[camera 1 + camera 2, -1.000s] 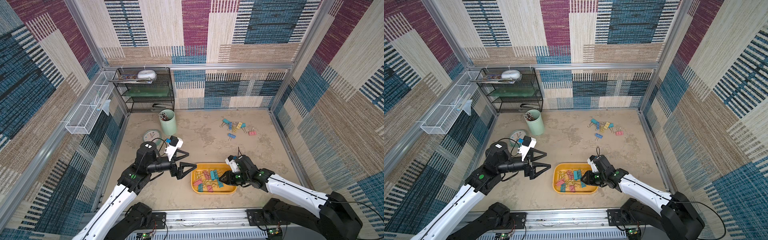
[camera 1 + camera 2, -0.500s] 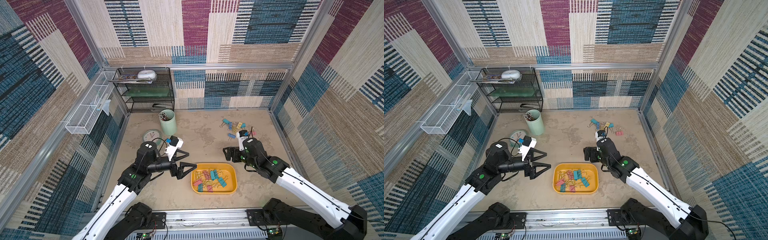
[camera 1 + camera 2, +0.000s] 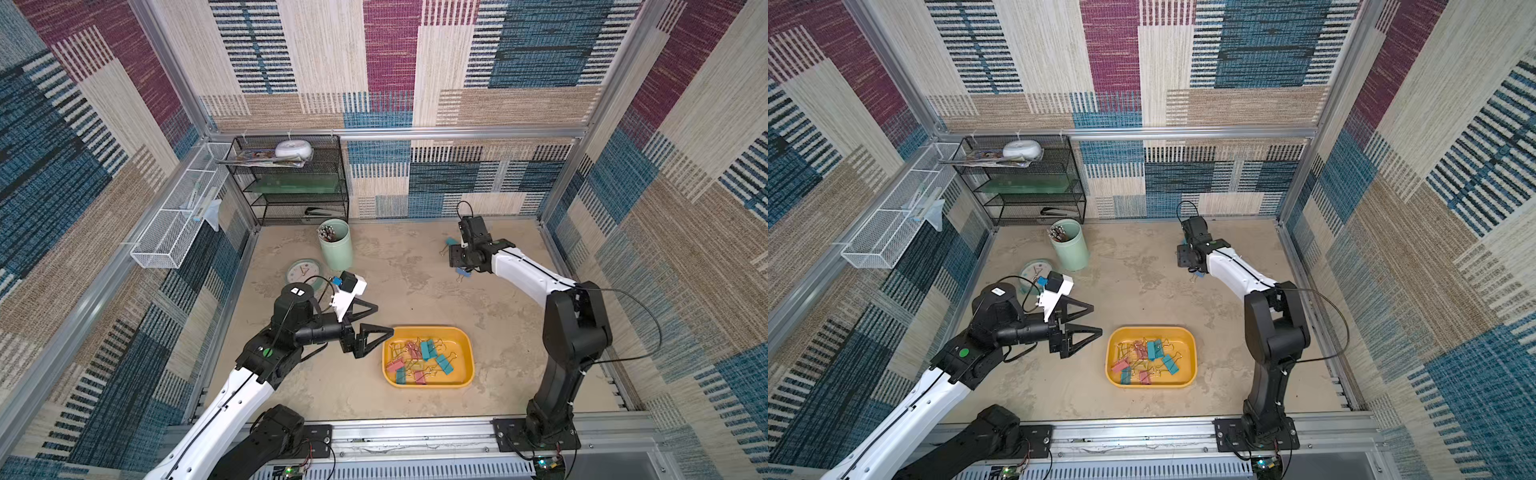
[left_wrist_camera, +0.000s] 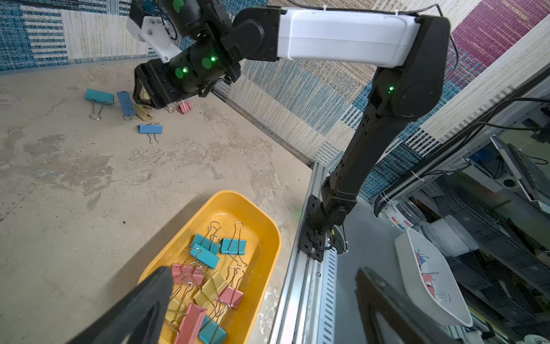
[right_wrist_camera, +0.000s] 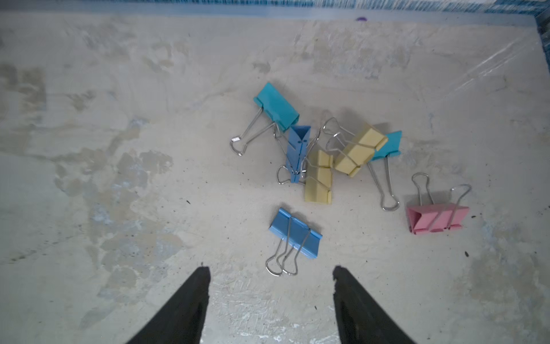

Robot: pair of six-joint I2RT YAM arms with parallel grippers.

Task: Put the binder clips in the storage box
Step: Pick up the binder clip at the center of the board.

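Seven binder clips (image 5: pixel 360 149) lie loose on the sandy floor (image 5: pixel 119 149), well apart from the storage box (image 3: pixel 432 329), out beyond its far side toward the back wall. A good many more already sit tangled inside the box. The right gripper (image 5: pixel 270 269) hangs over the loose group with its jaws spread and nothing between them. Closest to it is a lone blue clip (image 5: pixel 296 232), the nearest of the seven to the box, with its wire loops pointing back at the fingertips. The left gripper (image 3: pixel 384 319) waits just beside the box, on the side away from the right arm, also spread wide and empty.

From where I stand, the worry is the handles. If the jaws close on those thin loops rather than the blue body, the clip would likely pivot or slip free, and it has a long trip to the box. Lying low on the floor, it could also skid off if one fingertip lands first. Farther from the box, five clips lie with their wires crossed, so reaching in there might drag a neighbour along and shed it short of the box. A pink clip (image 5: pixel 437 217) sits alone at the group's edge, which looks a cleaner pick. The left gripper, so close to the rim, might crowd the drop.
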